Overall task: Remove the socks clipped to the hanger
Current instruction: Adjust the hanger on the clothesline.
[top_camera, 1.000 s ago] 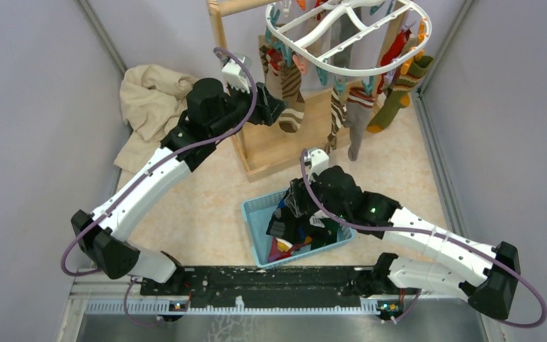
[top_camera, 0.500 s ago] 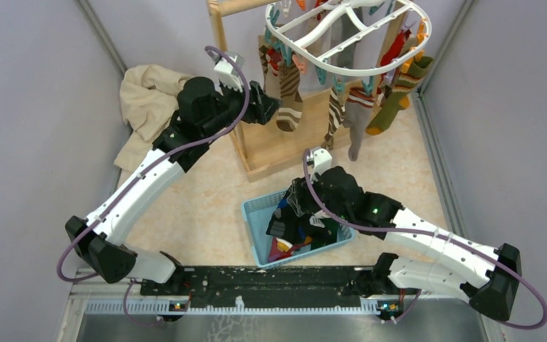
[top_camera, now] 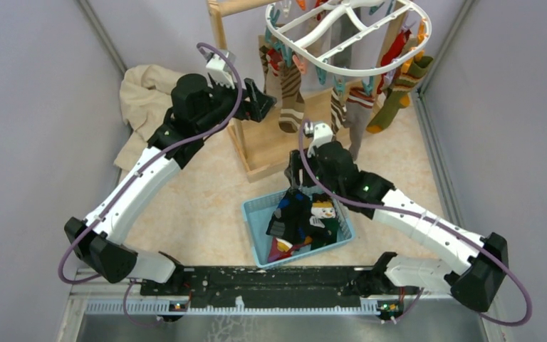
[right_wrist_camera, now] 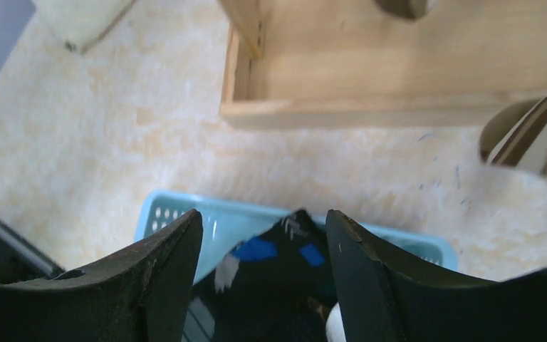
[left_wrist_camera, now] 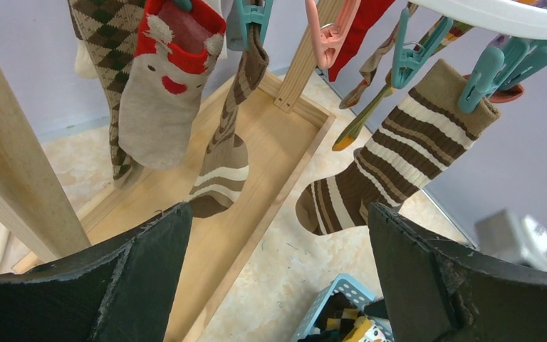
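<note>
LEFT: My left hand hangs wide open and empty beside the post of the wooden stand. It is just short of a brown-striped sock and not touching it. That sock is clipped to the white hanger, which hangs over the stand at the far side of the table. More socks dangle around the hanger's rim.

From my left wrist, the sock hangs ahead in the gap between my spread fingers, held by a teal clip. A face sock with a red cap hangs to its left. A second striped sock hangs to its right.

RIGHT: My right hand hovers over the far edge of the pale blue basket, its fingers parted and holding nothing. The basket sits on the table just in front of the stand's base. It holds a heap of loose socks, a snowman-face sock on top. A beige cloth lies crumpled at far left.
</note>
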Controlling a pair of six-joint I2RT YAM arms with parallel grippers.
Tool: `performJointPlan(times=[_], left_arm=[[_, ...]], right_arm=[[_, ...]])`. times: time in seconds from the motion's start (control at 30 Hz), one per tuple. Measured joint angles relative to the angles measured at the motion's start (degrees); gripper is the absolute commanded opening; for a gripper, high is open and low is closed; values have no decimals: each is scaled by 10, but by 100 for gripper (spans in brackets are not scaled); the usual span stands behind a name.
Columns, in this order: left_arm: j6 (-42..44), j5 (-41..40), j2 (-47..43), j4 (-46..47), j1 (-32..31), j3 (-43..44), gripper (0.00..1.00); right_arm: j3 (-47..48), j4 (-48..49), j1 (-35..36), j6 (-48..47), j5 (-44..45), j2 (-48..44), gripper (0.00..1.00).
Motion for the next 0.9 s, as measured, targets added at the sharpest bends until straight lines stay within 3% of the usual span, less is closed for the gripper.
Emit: performJointPlan(times=[0.43, 0.63, 0.9], left_arm=[[-3, -8, 0, 4, 1, -21, 99], [1, -12, 0, -2, 4, -35, 99], [1, -6, -1, -2, 4, -35, 98]], right_arm=[[302, 46, -59, -64, 99, 211, 66], [346, 60, -70, -93, 154, 282, 67], [335, 63, -104, -115, 184, 261, 67]])
